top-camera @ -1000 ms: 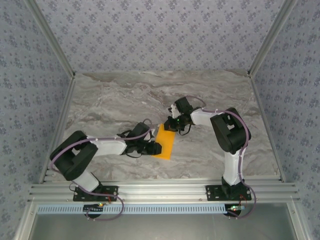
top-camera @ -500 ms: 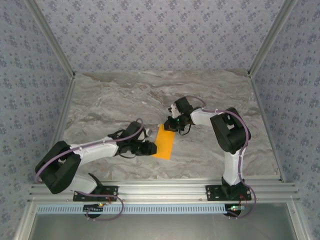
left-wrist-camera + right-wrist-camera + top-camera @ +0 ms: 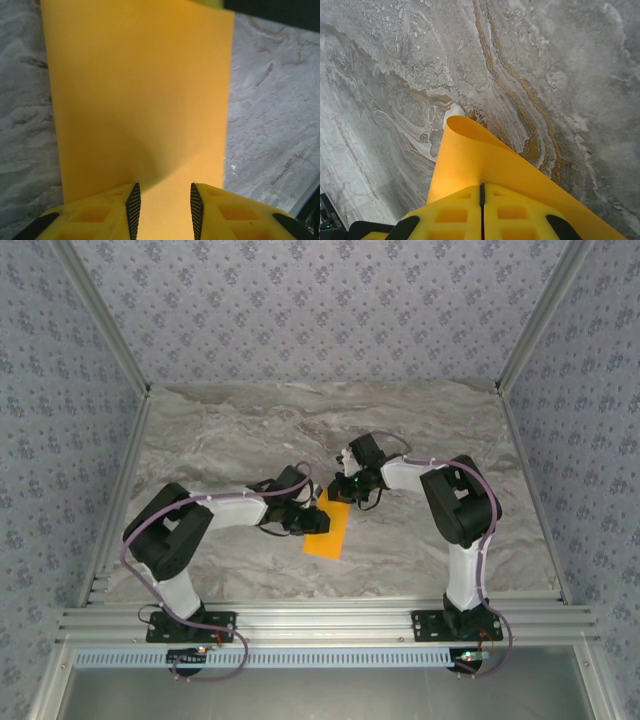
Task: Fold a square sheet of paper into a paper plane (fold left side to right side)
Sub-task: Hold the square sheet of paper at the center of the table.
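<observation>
**Orange sheet pinched at its far end, left gripper parted above it**

At the near edge of the worktop, the two arm bases sit bolted to an aluminium rail. The left arm reaches in from the left, bent at the elbow and stretched low toward the middle of the marbled grey surface. The left gripper is at the left edge of the square sheet of paper. In its wrist view the yellow fingers stand a moderate gap apart. Nothing is caught between them, and the orange surface runs unbroken under the gap and away from the camera. Whether the fingertips press on the paper cannot be told.

The sheet lies near the centre of the worktop, between the two grippers. From above it shows as an oblong, longer than it is wide, slanting from near left to far right.

Just beyond, the right gripper meets the sheet's far end. In its own wrist view the yellow jaws are closed flush together on the paper. A curled loop of the orange sheet rises out from between them and arches above the marble. The right arm folds back from there to its base at the near right.

Farther off, the worktop runs to walls papered in a small floral pattern.
</observation>
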